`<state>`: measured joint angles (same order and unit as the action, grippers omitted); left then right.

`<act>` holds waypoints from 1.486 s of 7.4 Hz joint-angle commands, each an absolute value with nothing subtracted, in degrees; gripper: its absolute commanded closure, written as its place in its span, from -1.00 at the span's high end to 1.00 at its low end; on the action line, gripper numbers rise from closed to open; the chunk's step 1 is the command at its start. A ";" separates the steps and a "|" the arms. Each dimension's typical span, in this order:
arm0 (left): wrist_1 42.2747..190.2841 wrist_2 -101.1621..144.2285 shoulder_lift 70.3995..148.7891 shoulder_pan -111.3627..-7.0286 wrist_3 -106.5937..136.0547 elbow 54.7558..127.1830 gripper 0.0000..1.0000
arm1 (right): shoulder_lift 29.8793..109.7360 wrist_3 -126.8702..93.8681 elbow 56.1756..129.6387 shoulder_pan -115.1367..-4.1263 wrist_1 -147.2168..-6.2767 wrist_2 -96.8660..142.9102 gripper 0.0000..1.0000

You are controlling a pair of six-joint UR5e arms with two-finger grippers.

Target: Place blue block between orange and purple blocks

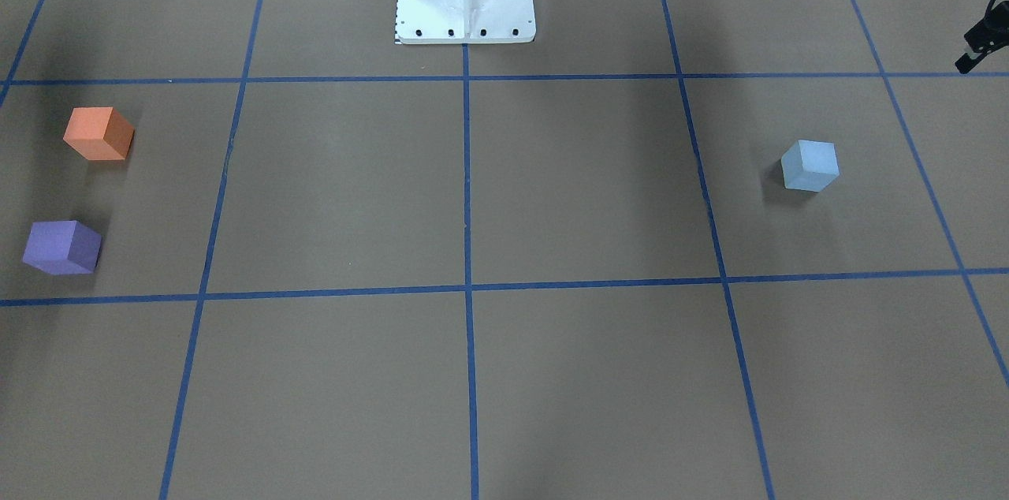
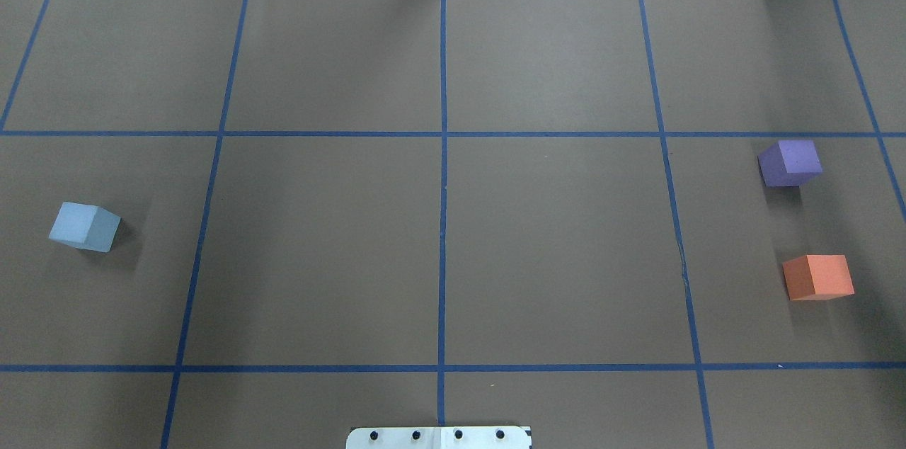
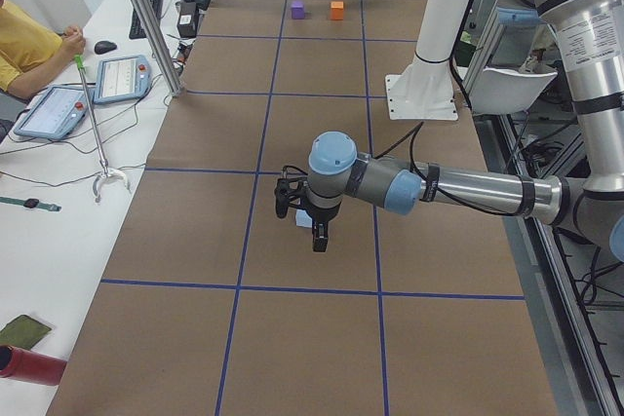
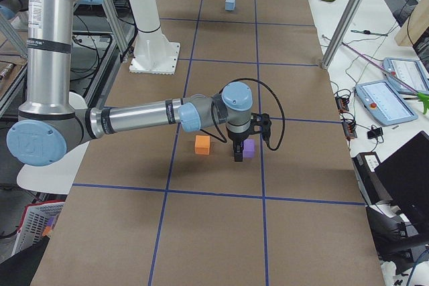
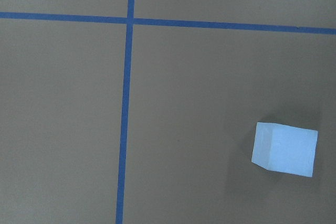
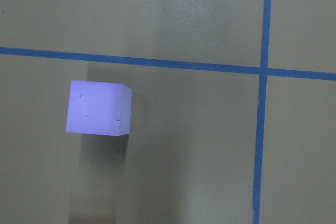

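The blue block [image 1: 809, 166] sits alone on the robot's left side of the table [image 2: 85, 226] and shows at the lower right of the left wrist view [image 5: 285, 149]. The orange block [image 2: 818, 277] and the purple block [image 2: 790, 162] sit on the robot's right side with a gap between them. The left gripper [image 3: 318, 239] hangs above the table beside the blue block, apart from it. The right gripper [image 4: 237, 155] hangs above the table beside the purple block [image 4: 249, 148]. The purple block is in the right wrist view [image 6: 98, 107]. Both grippers are open.
The robot's white base [image 1: 465, 3] stands at the table's near-robot edge. Blue tape lines [image 2: 443, 151] divide the brown table into squares. An operator, tablets and cables lie on the side bench [image 3: 58, 109].
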<state>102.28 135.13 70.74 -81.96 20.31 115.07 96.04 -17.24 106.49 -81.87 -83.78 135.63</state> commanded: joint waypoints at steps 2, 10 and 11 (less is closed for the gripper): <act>99.22 136.49 70.23 -87.63 9.31 115.66 1.00 | 96.77 -17.14 106.52 -82.00 -84.11 135.53 0.99; 101.07 134.06 75.13 -70.27 26.08 115.14 1.00 | 96.33 -17.31 106.44 -80.51 -83.94 136.76 1.00; 103.51 131.16 75.58 -68.05 26.28 114.35 1.00 | 96.42 -17.31 106.44 -80.51 -83.85 136.84 0.99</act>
<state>101.62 134.10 74.45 -71.69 24.35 115.00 96.32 -17.32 106.45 -80.59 -83.92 136.74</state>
